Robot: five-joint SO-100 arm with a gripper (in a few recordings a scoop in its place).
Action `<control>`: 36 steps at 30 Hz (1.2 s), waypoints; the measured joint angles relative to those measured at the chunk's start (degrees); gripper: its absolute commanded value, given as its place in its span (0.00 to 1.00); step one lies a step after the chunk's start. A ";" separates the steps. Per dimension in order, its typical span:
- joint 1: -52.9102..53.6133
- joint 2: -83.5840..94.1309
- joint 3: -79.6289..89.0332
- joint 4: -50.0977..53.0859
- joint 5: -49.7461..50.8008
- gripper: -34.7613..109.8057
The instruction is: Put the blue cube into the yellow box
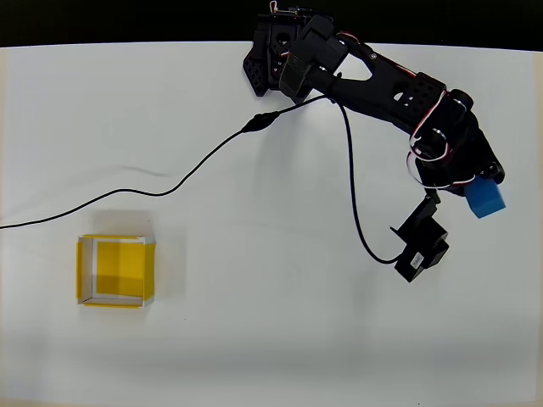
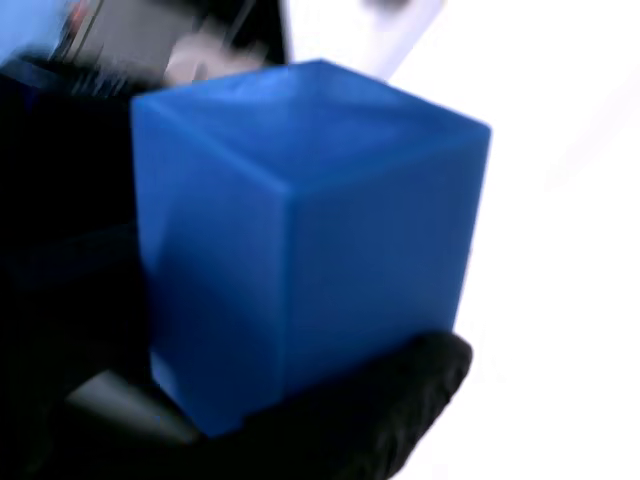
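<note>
**Blue cube in the gripper at the right of the table, yellow box far left**

Wrist view, nearest first. The blue cube [image 2: 310, 240] takes up most of the frame, slightly blurred. It is a solid, saturated blue with plain faces and no markings. Three faces show: a lighter top face and two side faces meeting at a vertical edge near the frame's centre. Edges are soft and corners slightly rounded. A black finger [image 2: 380, 420] presses against the cube's lower face; dark gripper body lies along its left side. The jaws are closed onto the cube and parted only by its width. White table [image 2: 560, 300] shows behind, to the right.

Overhead view. The gripper [image 1: 475, 191] sits at the right side of the table, with the cube [image 1: 485, 200] protruding from its lower right edge as a small bright-blue square. Whether the cube rests on the table or is raised cannot be told. The black arm [image 1: 373, 85] runs up and left from there to its base at the table's top edge. A black cable [image 1: 195, 165] trails from the arm across the table to the left edge.

The yellow box [image 1: 116, 270] stands at the lower left, well apart from the cube. It is a shallow open-topped square with yellow floor and walls and pale rims. Nothing lies in it.
</note>
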 measured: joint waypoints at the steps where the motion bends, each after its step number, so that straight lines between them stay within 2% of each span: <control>1: 2.29 1.32 0.97 -0.35 -0.97 0.35; 10: 23.99 10.02 10.99 -5.89 -10.90 0.35; 25: 58.10 16.61 29.97 -26.28 -22.59 0.35; 36: 78.66 14.41 32.08 -38.94 -27.95 0.35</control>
